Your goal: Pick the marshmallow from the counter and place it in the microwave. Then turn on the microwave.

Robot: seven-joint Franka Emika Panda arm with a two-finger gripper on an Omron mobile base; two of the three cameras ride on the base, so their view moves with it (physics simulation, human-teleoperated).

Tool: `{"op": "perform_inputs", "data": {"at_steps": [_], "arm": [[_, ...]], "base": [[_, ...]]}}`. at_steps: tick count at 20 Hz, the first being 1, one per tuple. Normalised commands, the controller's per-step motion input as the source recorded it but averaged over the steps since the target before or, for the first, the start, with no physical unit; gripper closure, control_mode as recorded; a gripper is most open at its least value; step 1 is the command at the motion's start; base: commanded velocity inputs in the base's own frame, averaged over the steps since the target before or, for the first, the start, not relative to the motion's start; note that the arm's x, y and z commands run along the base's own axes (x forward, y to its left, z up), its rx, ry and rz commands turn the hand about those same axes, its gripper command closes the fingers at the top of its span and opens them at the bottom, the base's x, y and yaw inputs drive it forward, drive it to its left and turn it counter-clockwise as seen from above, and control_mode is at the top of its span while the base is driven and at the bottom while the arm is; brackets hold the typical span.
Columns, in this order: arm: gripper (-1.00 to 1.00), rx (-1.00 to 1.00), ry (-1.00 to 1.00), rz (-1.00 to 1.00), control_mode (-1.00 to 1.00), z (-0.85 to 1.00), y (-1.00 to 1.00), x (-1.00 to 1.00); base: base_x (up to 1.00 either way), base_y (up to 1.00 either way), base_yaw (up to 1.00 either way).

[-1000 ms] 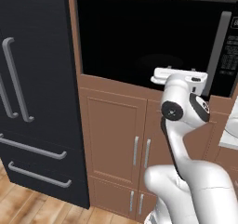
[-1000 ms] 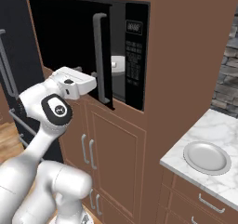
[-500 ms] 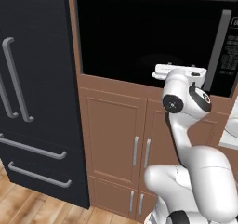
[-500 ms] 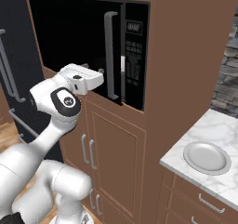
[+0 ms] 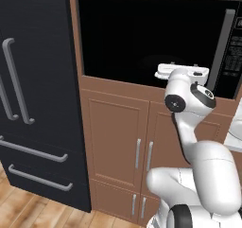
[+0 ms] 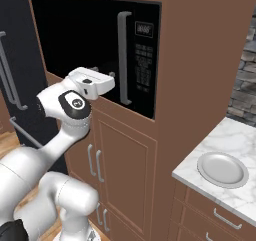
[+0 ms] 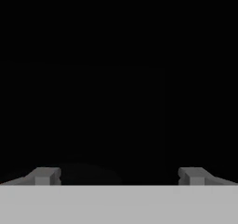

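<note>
Jaws spread wide and empty, the two finger tips [image 7: 44, 175] standing far apart at the bottom of the hand view, with nothing but the dark face of the microwave [image 5: 142, 38] ahead of them. The gripper [image 7: 118, 176] itself points at the lower front of the microwave; in the right base view the white hand [image 6: 92, 81] is level, just left of the grey vertical door handle [image 6: 122, 57], and whether it touches the black front cannot be told. The handle stands beside the keypad [image 6: 142, 67], with the digital display [image 6: 144, 30] above it (the door appears shut, its front flush with the cabinetry). The marshmallow cannot be made out anywhere; the dark door front shows nothing of the inside. Below the microwave are brown cabinet doors [image 5: 116, 144] with grey pulls. Left of the cabinetry stands the black fridge [image 5: 33, 94] with long grey handles. Well to the right, the marble worktop [image 6: 235, 140] carries a round silver-grey plate [image 6: 222, 169], which is bare. Behind the worktop rises a grey stone-brick wall [image 6: 245, 90]. A wooden floor [image 5: 28, 215] lies under the fridge.
</note>
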Motion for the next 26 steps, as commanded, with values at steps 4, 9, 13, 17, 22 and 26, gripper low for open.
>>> {"op": "perform_inputs", "data": {"at_steps": [4,9,13,17,22,26], "arm": [[-1.0,0.0,0.0,0.0,-1.0,0.0,-0.05,0.18],[-1.0,0.0,0.0,0.0,-1.0,0.0,-0.02,0.04],[-1.0,0.0,0.0,0.0,-1.0,0.0,0.0,-0.14],[-1.0,0.0,0.0,0.0,-1.0,0.05,0.0,-0.27],[-1.0,0.0,0.0,0.0,-1.0,0.14,0.0,-0.33],[-1.0,0.0,0.0,0.0,-1.0,0.14,0.08,-0.33]], "base": [[0.0,0.0,0.0],[0.0,0.0,0.0],[0.0,0.0,0.0],[0.0,0.0,0.0],[0.0,0.0,0.0],[0.0,0.0,0.0]]}}
